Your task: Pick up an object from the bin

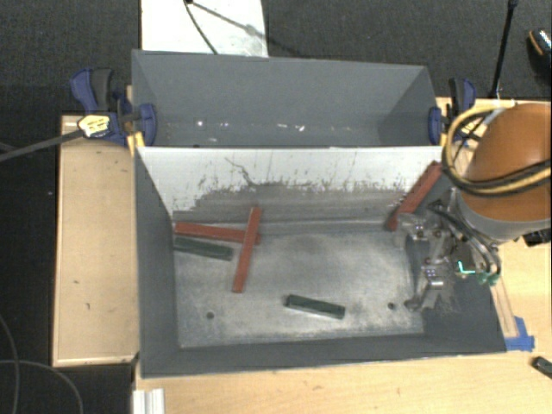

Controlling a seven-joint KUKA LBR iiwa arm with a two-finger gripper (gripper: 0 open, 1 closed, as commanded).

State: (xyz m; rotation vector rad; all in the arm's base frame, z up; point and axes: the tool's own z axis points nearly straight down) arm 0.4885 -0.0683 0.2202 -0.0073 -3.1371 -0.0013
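Camera view: gripper (424,287) low beside bin (285,175) right wall, state I can't tell; risk wall scrape, empty close, since green bar (315,306) lies well apart

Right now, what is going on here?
A robot arm reaches in from the right; its hand is low over the bin floor by the right wall, with nothing seen in it. Nearest lie a dark green stick and a red-brown stick leaning in the back right corner. Three more sticks lie at the left.
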